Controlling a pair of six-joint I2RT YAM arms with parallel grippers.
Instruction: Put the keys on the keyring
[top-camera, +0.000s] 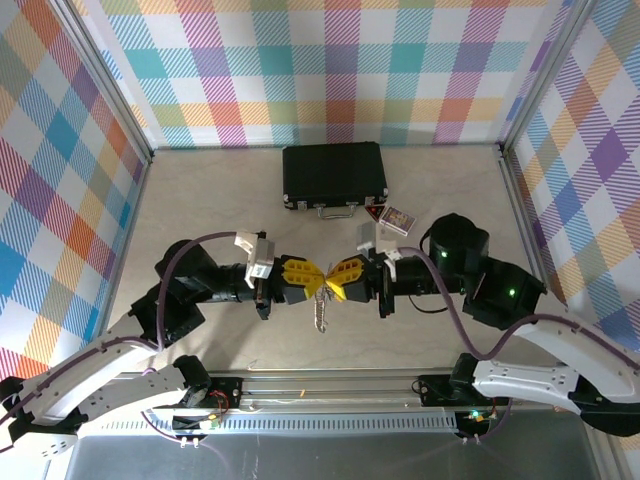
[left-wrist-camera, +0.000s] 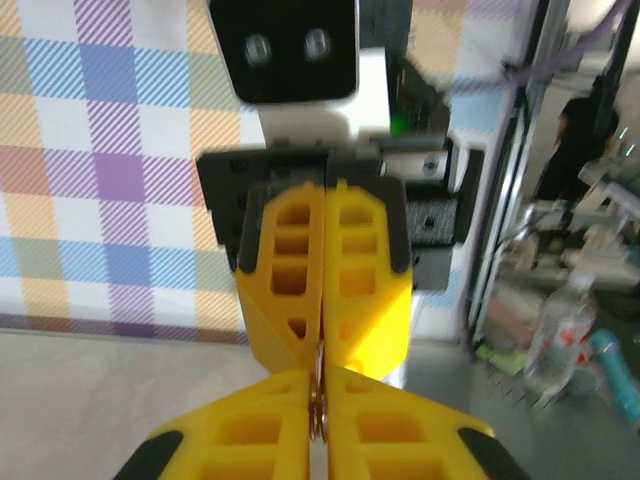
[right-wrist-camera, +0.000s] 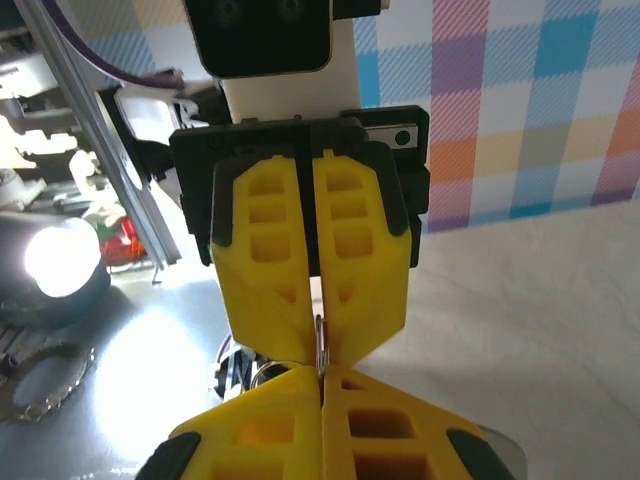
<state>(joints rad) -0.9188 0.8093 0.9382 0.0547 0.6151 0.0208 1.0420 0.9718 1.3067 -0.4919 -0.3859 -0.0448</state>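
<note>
The keyring (top-camera: 320, 315) is seen in the top view as a thin silvery, chain-like piece below the spot where the two arms meet tip to tip, over the middle of the counter (top-camera: 200, 200). Whether its lower end rests on the counter or hangs free cannot be told. No key can be made out on it at this size.

In the left wrist view a short stretch of the keyring (left-wrist-camera: 317, 405) is seen edge-on in the seam between the left fingers (left-wrist-camera: 285, 395). These are drawn together on it, with only a hairline slit left between them. In the right wrist view the same thin metal edge (right-wrist-camera: 320, 345) is seen running from the tips of the left fingers (right-wrist-camera: 265, 260) down into the seam of the right fingers (right-wrist-camera: 290, 395), which are pressed fully together on it.

From above, the left fingers (top-camera: 298, 277) and the right fingers (top-camera: 350, 270) are pointed straight at each other and held roughly level, their yellow tips touching or nearly touching. The right fingers (left-wrist-camera: 290, 260) are shown closed in the left wrist view as well.

Farther back on the counter a black case (top-camera: 335, 175) is laid flat, well apart from the keyring, with its handle on the near side. A small printed card or box (top-camera: 397, 220) lies just beside the case's near right corner. The counter is enclosed by checked walls (top-camera: 330, 70).
</note>
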